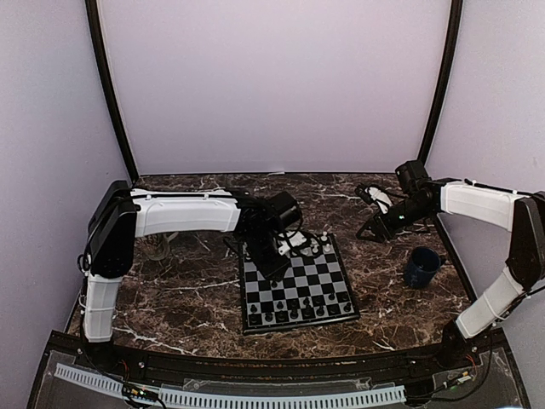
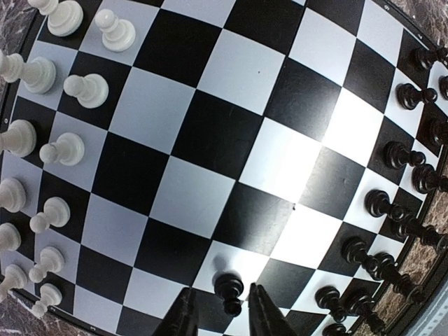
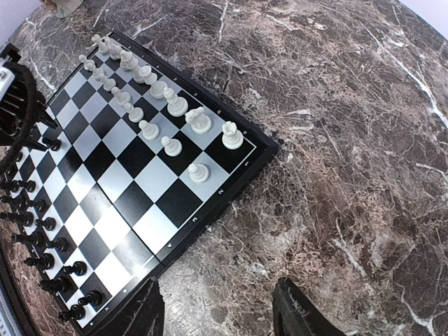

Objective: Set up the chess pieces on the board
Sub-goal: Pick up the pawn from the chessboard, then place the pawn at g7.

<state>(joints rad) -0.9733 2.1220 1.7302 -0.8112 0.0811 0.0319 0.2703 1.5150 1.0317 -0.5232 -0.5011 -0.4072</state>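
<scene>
left gripper (image 2: 222, 290) narrow, straddling black pawn (image 2: 229, 294) toward the middle of the board (image 2: 210, 133), contact unclear; the fingers are clear of the other black pieces (image 2: 329, 299); right gripper (image 3: 220, 311) wide, empty, off-board

**Marble table, blue mug, pale enclosure**

A dark brown marble-patterned table (image 1: 187, 298) veined in white is seen. A dark blue mug (image 1: 421, 266) is stood upright on it near the right edge, handle turned right. Pale walls (image 1: 272, 85) are set behind and beside, framed by two dark curved rods (image 1: 106, 85). A white slotted strip (image 1: 255, 397) is laid along the near edge.
</scene>
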